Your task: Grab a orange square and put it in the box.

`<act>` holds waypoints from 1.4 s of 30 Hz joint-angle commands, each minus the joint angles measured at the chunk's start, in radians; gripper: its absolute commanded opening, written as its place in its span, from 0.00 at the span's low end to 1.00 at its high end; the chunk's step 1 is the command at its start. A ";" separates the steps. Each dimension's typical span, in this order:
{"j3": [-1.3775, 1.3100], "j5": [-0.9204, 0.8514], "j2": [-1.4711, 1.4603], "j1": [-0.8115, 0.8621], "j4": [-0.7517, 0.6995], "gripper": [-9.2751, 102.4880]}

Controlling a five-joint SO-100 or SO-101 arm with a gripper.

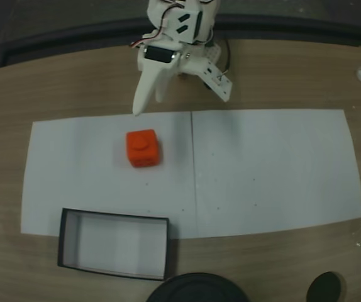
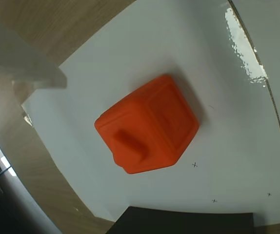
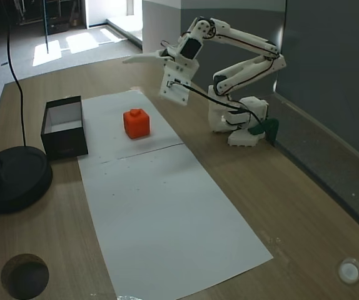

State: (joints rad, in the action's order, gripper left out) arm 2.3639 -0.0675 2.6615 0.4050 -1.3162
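1. Your gripper (image 1: 182, 104) hangs above the far edge of the white paper (image 1: 262, 170), jaws spread wide and holding nothing.
2. The orange square (image 1: 143, 148) sits on the paper, at about 7 o'clock from the gripper in a fixed view, untouched.
3. The box (image 1: 114, 243) lies at 7 o'clock from the square, near it but apart, overlapping the paper's near edge on the wooden table (image 1: 281, 75).
4. In the wrist view the square (image 2: 147, 125) sits mid-frame, the box's dark wall (image 2: 189, 220) at 6 o'clock.
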 commanded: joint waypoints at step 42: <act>-0.267 -0.121 -0.897 0.074 0.161 0.21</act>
State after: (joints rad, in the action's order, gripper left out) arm 2.1077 -0.1856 1.7518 0.4786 -1.1612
